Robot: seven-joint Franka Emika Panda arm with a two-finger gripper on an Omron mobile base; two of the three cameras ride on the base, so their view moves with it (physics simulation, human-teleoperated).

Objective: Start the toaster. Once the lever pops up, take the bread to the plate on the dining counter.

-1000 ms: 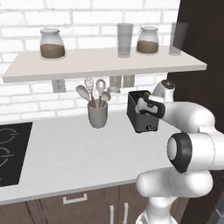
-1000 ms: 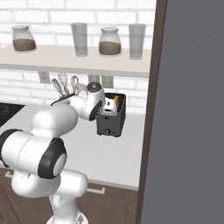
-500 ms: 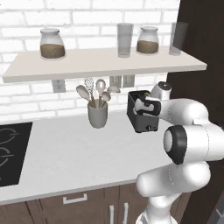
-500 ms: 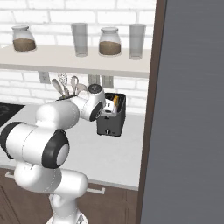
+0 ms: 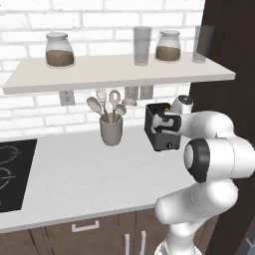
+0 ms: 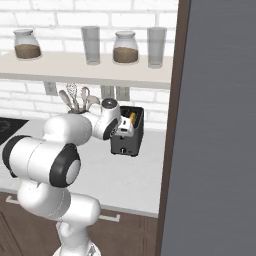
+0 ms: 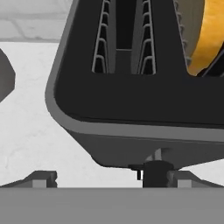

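Note:
The dark toaster (image 5: pixel 157 137) stands on the pale worktop by the brick wall, also seen in the right base view as the toaster (image 6: pixel 128 138). The bread (image 6: pixel 132 118) sits in one slot, its yellow-brown crust (image 7: pixel 211 35) at the hand view's upper right. My gripper (image 5: pixel 164 122) hovers at the toaster's top front end, jaws open and holding nothing. In the hand view the toaster (image 7: pixel 131 100) is very near, and a small dark lever knob (image 7: pixel 155 171) lies between my spread fingertips (image 7: pixel 41 178). The plate and the dining counter are out of view.
A grey utensil cup (image 5: pixel 111 130) stands left of the toaster. Above runs a shelf (image 5: pixel 119 74) with jars and glasses. A black hob (image 5: pixel 10 169) lies at the far left. A tall dark panel (image 6: pixel 215 125) walls off the right side.
The arm's elbow has swung up and the hand has edged slightly closer to the toaster's front. The toaster has not moved, but the bread has sunk lower in its slot. The jaws stay open.

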